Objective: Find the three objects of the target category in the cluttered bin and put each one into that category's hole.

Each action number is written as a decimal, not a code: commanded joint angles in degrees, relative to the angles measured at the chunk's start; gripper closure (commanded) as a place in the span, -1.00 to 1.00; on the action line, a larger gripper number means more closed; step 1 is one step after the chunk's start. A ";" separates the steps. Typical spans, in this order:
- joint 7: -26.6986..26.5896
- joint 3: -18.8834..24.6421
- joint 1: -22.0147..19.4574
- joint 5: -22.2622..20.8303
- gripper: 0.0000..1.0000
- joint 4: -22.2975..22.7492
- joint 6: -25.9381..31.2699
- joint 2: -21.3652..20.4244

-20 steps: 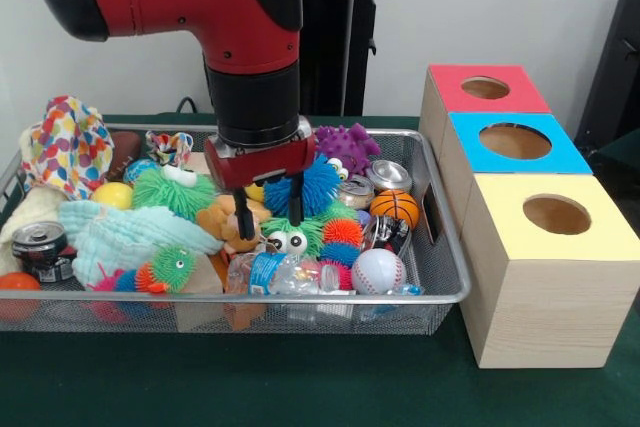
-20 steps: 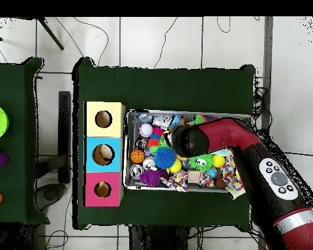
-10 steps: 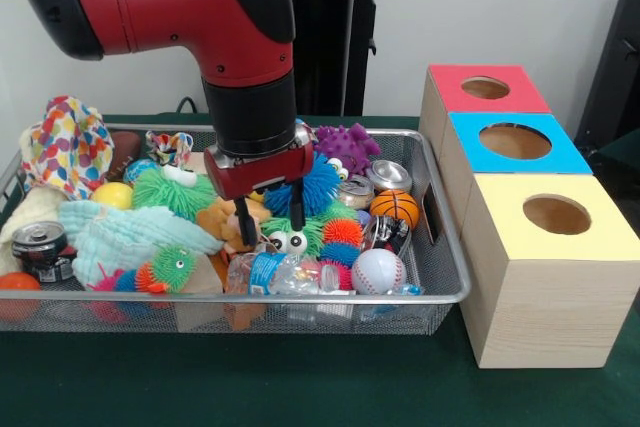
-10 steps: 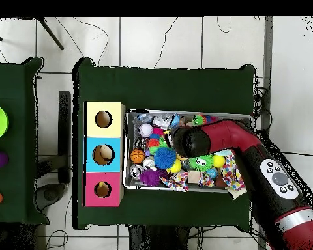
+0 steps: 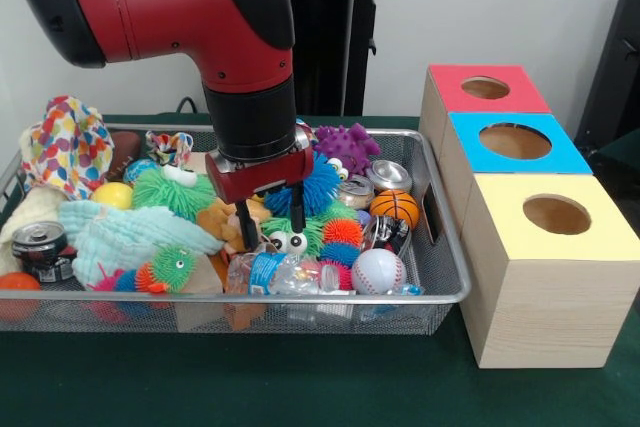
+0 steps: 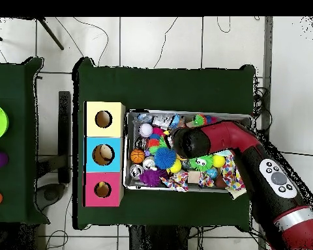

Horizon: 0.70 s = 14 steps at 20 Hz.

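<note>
One spread gripper [image 5: 271,226] straddles the green googly-eyed spiky toy [image 5: 290,238] in the wire bin [image 5: 440,247]; soft, light, squashy, best pinched mid-body.

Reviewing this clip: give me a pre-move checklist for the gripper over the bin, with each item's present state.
1. Gripper open, black fingers apart: ok.
2. Fingers down among the toys, astride the green spiky toy with googly eyes: ok.
3. Anything held yet: not ok, nothing lifted.
4. Neighbours clear of the fingers: not ok; tan plush toy and blue spiky ball crowd them.
5. Holes of the red, blue and yellow wooden boxes unobstructed: ok.
6. Which category is the target: cannot tell.
</note>
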 commanded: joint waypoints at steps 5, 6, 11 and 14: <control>-23.99 3.23 -1.75 -4.28 -1.00 -1.86 1.70 1.38; -24.15 3.23 -1.78 -4.20 -1.00 -1.92 1.76 1.36; -24.16 2.85 -1.34 -4.39 -1.00 -2.23 1.33 1.85; -24.49 2.81 -1.35 -4.40 -1.00 -2.53 1.10 1.78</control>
